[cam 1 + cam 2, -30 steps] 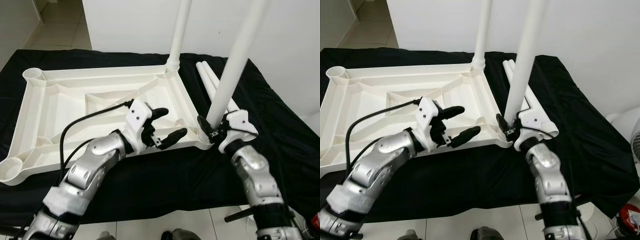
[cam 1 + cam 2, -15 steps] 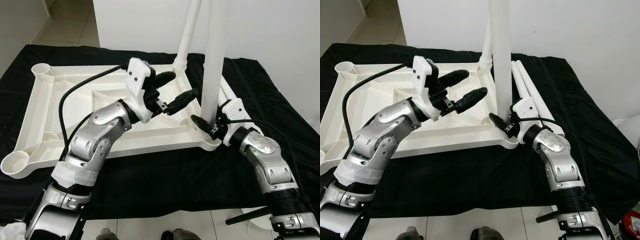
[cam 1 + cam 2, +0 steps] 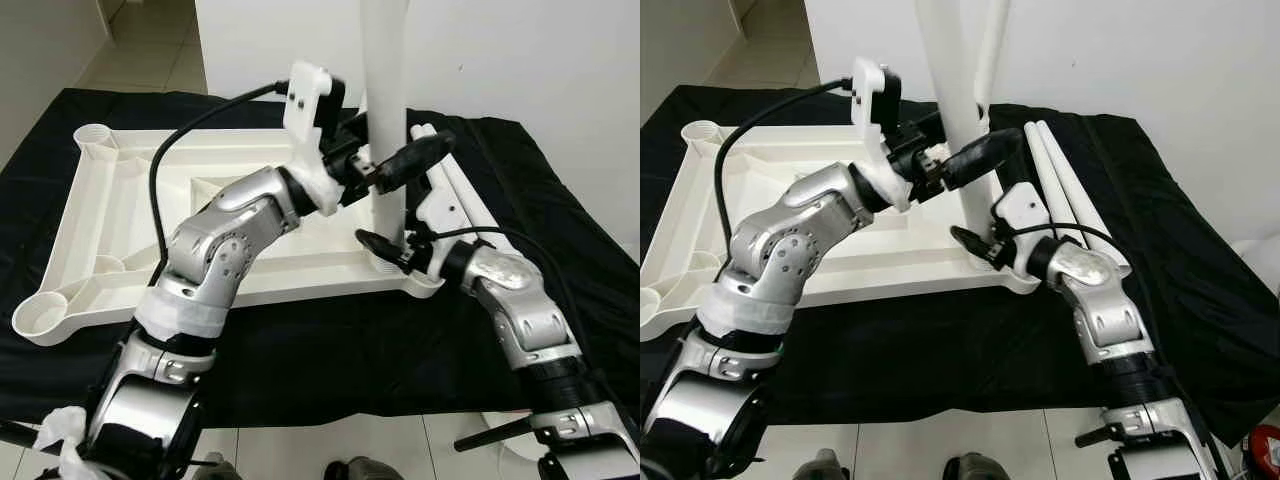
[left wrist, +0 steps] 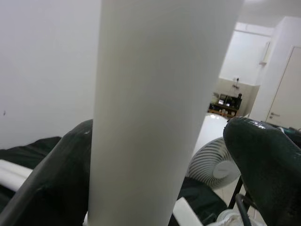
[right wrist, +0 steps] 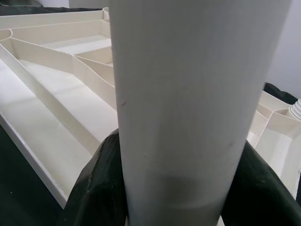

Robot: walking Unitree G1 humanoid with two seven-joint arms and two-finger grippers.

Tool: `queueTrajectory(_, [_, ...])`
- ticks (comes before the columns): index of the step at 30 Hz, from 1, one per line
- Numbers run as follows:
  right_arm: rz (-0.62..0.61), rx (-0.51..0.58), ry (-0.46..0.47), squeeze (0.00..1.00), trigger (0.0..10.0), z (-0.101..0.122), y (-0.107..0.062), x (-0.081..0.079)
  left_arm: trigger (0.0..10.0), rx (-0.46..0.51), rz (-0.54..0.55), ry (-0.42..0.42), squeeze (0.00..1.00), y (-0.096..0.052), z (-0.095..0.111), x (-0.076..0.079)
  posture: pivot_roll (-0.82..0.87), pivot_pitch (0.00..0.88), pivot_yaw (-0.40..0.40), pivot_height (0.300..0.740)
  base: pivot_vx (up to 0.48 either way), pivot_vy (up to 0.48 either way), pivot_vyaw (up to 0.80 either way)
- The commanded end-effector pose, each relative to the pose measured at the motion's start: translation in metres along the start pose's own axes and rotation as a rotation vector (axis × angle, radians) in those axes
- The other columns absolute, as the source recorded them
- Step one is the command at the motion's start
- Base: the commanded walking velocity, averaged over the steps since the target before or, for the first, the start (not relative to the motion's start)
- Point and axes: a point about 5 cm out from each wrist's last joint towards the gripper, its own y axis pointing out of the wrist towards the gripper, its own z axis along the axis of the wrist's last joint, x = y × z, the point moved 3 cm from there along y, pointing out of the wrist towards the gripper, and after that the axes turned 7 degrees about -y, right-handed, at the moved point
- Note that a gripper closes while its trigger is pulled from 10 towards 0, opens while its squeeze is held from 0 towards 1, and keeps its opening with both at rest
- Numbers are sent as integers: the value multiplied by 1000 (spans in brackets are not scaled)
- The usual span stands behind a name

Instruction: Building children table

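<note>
In the eye views you are seeing the biggest change on the left: a second ago the left gripper [image 3: 385, 170] was hovering low over the tabletop [image 3: 120, 220], fingers spread, and now it is raised to about 12 o'clock of the frame, its two black fingers standing apart on either side of the leg [image 3: 385, 120], bracketing it without clamping. The leg itself was leaning toward 1 o'clock and is now standing nearly upright in the corner socket [image 3: 415, 280], which to my eye means you are squaring it up for seating, with the left arm steadying it higher up. The right gripper [image 3: 390, 248] is staying clenched on the leg's base, just above the socket at about 5 o'clock of the tabletop. The tabletop is lying upside down on a black cloth [image 3: 330, 340], a smooth white moulded plastic tray shape with ribs and round corner sockets; a second leg is already standing at the far corner, largely hidden behind the near one, and two spare legs [image 3: 1065, 185] are lying side by side at 3 o'clock of it. In the left wrist view the leg [image 4: 155, 113] is rising as a plain matte white tube between the dark rubbery fingers [image 4: 263, 155], with a visible gap on one side. In the right wrist view the fingers [image 5: 99, 188] are hugging the leg [image 5: 188, 103] at both sides, with the ribbed tabletop [image 5: 56, 94] spreading behind.
</note>
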Motion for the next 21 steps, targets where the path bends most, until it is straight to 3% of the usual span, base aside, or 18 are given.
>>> queueTrajectory(1, [-9,5,-5,0,10000,1,3,0,10000,-21,-27,-7,0,9,0,3,54,0,-17,740,0,0,0])
queueTrajectory(3, [-21,9,4,0,10000,1,3,-1,10000,-34,2,5,0,14,-1,-1,57,0,-11,740,0,0,0])
queueTrajectory(4, [-39,4,15,0,10000,-2,3,0,0,-56,34,22,0,17,-3,-6,61,0,-10,740,0,0,0])
queueTrajectory(21, [-109,-5,71,0,10000,-5,8,6,0,-89,150,139,0,13,3,-27,61,0,-25,740,0,0,0])
